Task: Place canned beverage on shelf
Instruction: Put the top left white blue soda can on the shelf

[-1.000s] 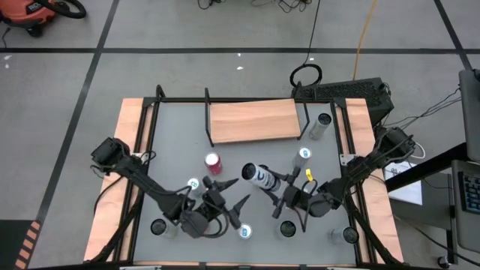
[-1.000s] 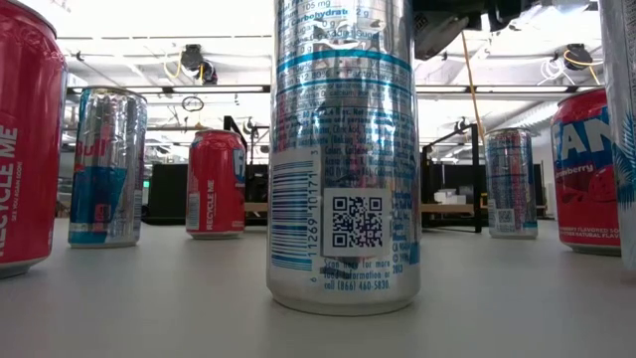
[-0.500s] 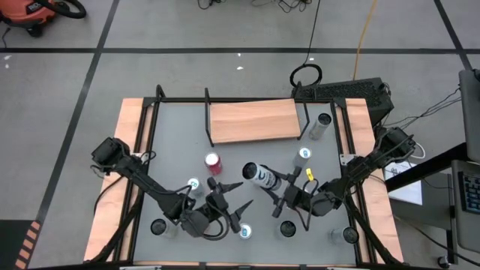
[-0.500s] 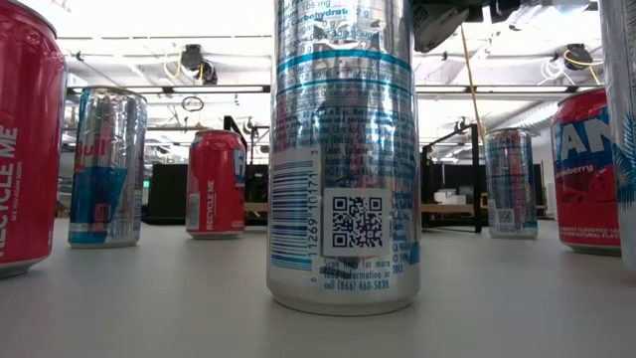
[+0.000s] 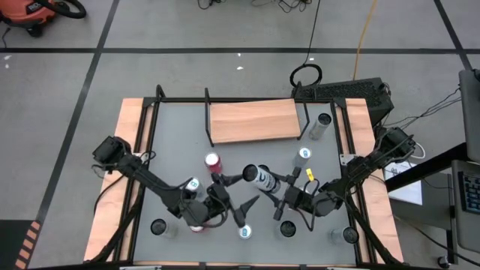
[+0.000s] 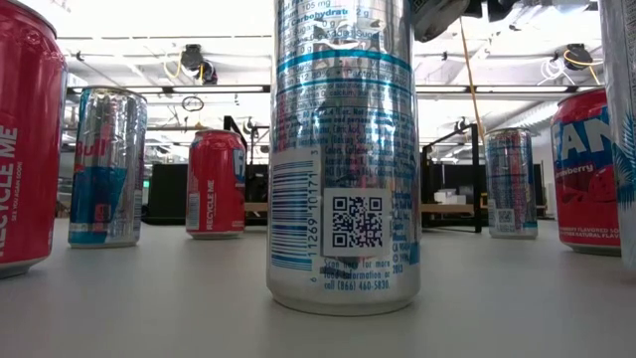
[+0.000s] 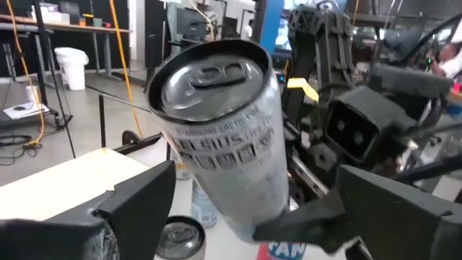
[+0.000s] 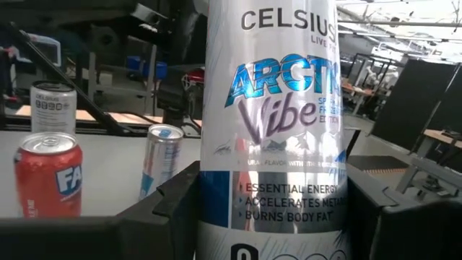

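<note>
Wide grey worktop (image 5: 172,135), wood strips along its side edges. The shelf (image 5: 251,120) sits out beyond both hands at the far edge, with black rod frames at each end. There is open grey surface between it and the hands, with just one red can (image 5: 213,162) standing off the left hand's side.

Count from above: one shelf, two arms and nine standing cans in sight. Five are strung along the near edge behind the hands and two slim ones are beyond the right hand's outer side.

The tenth is the silver Celsius can (image 5: 256,175), up off the worktop. The right hand (image 5: 274,185) is clamped on its base end. Its long axis is nearer upright, leaning over, with the lid end up and tilted toward the left hand (image 5: 249,188).

That left hand is spread wide, one finger on either side of the lid end, and whether they touch it I can't tell.
</note>
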Tool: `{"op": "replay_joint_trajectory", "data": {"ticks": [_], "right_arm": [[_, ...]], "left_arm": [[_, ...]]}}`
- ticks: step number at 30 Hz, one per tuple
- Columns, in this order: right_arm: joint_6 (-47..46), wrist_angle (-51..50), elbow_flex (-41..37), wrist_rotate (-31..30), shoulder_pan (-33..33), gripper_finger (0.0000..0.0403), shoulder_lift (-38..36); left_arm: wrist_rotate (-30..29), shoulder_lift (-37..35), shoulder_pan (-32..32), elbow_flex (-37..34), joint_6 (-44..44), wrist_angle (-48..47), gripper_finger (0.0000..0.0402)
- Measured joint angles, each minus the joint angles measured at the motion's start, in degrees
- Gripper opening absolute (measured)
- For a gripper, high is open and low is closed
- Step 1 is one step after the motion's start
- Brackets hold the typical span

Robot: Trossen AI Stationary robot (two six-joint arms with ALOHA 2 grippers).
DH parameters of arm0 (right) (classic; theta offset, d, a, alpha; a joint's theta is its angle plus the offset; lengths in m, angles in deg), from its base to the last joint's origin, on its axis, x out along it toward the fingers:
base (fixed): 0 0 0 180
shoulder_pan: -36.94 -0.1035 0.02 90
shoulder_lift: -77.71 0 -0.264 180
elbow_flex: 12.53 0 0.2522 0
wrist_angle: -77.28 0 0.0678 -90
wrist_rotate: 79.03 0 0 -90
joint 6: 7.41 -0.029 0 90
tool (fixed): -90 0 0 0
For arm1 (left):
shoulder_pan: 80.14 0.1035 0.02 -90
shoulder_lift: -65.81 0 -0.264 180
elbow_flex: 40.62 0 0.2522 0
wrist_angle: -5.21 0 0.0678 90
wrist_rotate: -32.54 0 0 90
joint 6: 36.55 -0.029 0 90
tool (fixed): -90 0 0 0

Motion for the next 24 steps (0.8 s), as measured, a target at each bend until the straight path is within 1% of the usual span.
{"op": "replay_joint_trajectory", "data": {"ticks": [3, 5, 8, 13, 19, 21, 24], "right_arm": [[0.0, 0.5, 0.0, -0.2, 0.0, 0.0203, 0.0], [0.0, 0.5, 0.0, -0.8, 0.0, 0.0203, 0.0], [0.0, 0.5, 0.0, -1.9, 0.0, 0.0203, 0.0], [0.0, 0.3, 0.0, -1.3, 0.0, 0.0203, 0.0], [0.0, 0.2, 0.0, -1.3, 0.0, 0.0203, 0.0], [-0.1, 0.1, 0.0, -1.3, 0.0, 0.0203, 0.0], [-0.5, -0.1, 0.0, -1.3, 0.0, 0.0203, 0.0]], "left_arm": [[2.1, 0.2, 1.5, 0.0, 0.3, 1.3, 0.0384], [3.8, 0.9, 2.5, 0.0, 0.3, 4.2, 0.0384], [4.9, 2.9, 4.0, 0.0, -0.6, 10.3, 0.0384], [5.9, 5.9, 5.8, 0.0, -5.1, 18.8, 0.0384], [5.4, 8.2, 6.2, 0.0, -10.8, 28.1, 0.0382], [5.3, 8.3, 6.2, 0.0, -12.2, 29.4, 0.0373], [5.2, 8.3, 6.2, 0.0, -13.1, 29.4, 0.0346]]}}
